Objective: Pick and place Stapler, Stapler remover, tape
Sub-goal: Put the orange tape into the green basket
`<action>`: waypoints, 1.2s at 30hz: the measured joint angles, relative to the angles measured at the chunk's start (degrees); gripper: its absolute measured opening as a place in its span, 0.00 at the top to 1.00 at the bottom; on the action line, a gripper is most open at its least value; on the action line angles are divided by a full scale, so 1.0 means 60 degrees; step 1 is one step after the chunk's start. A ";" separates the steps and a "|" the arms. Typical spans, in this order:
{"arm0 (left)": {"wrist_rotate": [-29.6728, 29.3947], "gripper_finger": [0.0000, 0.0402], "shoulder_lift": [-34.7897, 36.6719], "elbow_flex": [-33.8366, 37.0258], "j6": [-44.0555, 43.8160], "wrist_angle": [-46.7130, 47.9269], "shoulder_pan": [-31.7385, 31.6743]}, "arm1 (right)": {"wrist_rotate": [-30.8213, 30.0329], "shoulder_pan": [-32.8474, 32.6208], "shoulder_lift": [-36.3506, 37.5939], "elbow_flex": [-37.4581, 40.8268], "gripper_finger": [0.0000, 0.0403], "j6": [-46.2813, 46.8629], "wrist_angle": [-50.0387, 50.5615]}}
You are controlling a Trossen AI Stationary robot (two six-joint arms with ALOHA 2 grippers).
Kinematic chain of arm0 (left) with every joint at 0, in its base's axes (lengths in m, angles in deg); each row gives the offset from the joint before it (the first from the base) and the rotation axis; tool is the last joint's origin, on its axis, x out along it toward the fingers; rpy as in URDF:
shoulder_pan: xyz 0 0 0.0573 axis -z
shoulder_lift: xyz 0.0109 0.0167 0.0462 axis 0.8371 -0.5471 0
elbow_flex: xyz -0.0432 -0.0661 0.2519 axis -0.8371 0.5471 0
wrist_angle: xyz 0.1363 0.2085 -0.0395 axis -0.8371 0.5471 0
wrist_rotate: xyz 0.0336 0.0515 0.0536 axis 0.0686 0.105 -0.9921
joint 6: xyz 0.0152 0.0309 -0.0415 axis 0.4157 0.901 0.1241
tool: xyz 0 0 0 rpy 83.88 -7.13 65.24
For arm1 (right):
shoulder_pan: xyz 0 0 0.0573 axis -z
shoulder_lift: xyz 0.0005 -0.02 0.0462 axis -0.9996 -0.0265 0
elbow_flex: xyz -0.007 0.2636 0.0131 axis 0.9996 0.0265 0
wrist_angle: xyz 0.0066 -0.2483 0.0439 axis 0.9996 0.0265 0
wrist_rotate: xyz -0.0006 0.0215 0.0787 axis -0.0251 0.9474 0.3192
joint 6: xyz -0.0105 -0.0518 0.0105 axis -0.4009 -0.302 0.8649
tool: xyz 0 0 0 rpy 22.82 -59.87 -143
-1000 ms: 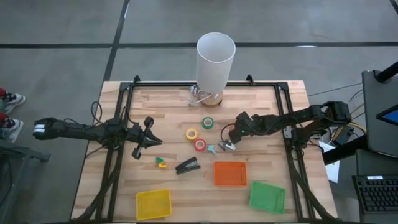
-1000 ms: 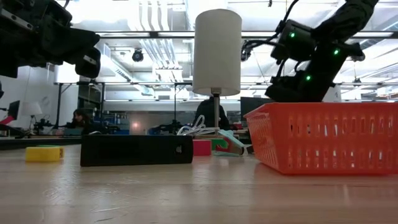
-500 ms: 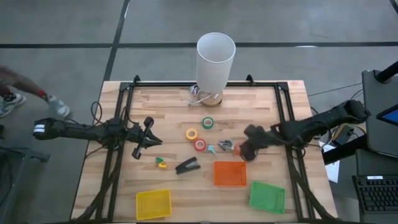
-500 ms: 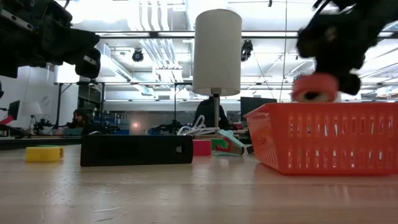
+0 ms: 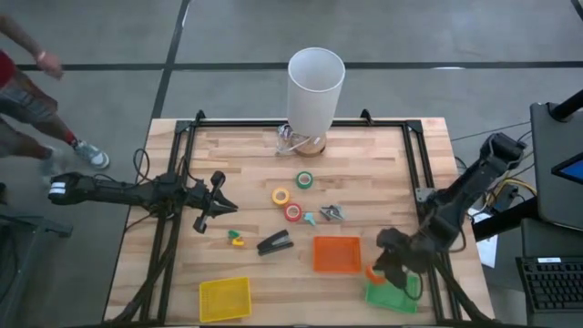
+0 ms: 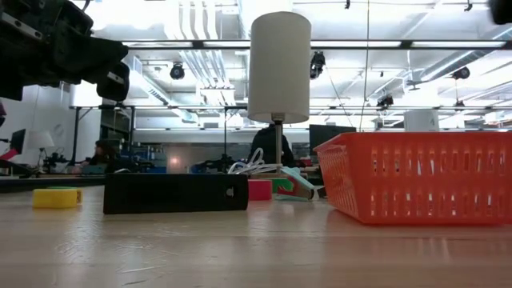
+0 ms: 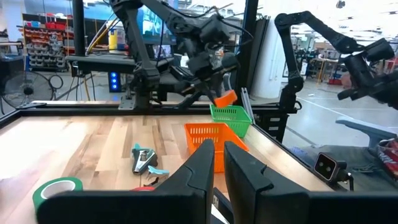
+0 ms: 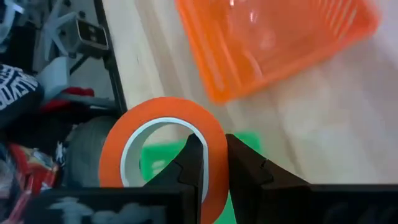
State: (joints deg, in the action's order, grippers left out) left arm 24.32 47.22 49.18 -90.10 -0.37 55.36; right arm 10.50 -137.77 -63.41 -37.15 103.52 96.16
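Note:
My right gripper [image 5: 376,271] is shut on a red-orange tape roll [image 8: 163,137] and hangs over the green basket [image 5: 393,292] at the table's near right. The black stapler [image 5: 273,243] lies flat near the middle of the table. The stapler remover [image 5: 330,213] lies to its right. Green [image 5: 304,179], yellow [image 5: 281,195] and red [image 5: 292,212] tape rolls lie flat beyond them. My left gripper [image 5: 219,196] waits shut over the table's left part, holding nothing. My right gripper has one finger [image 8: 194,163] inside the roll's hollow and the other outside, with the ring's wall [image 8: 214,140] between them. The fingers slant down from above. The roll is lifted clear, over the green basket.
An orange basket [image 5: 337,254] stands left of the green one and a yellow basket [image 5: 225,299] at the near left. A tall white cylinder [image 5: 316,84] stands at the far edge. A small yellow and green piece [image 5: 237,240] lies left of the stapler. A person walks past beyond the table's left.
My right gripper has swung from beside the stapler remover toward the table's near right, passing right of the orange basket to above the green one. It has turned and rolled on the way. The red-orange tape roll travelled with it, clear of the table.

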 joint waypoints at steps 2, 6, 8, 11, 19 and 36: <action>-0.0002 0.90 0.0004 0.0000 0.0000 0.0003 0.0000 | -0.0004 -0.0300 -0.0340 -0.0213 0.90 0.0459 0.0087; -0.0001 0.90 0.0001 0.0004 0.0000 0.0006 0.0001 | 0.0277 -0.0568 -0.1167 -0.1085 0.89 0.1083 0.1290; -0.0003 0.90 0.0002 0.0000 0.0000 0.0009 0.0004 | 0.0556 -0.0566 -0.1620 -0.1626 0.89 0.1323 0.2344; -0.0003 0.90 0.0001 0.0000 0.0000 0.0013 0.0000 | 0.0842 -0.0563 -0.2334 -0.2386 0.89 0.1394 0.3450; -0.0003 0.90 0.0004 0.0000 0.0000 0.0013 0.0003 | 0.1159 -0.0559 -0.3853 -0.3812 0.87 0.1023 0.3997; -0.0006 0.90 0.0003 0.0002 0.0000 0.0013 0.0000 | 0.1598 -0.0559 -0.5352 -0.4586 0.83 0.0930 0.5145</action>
State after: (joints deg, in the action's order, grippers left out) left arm 24.28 47.24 49.19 -90.10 -0.30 55.36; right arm 20.09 -141.12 -95.52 -64.67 109.10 127.03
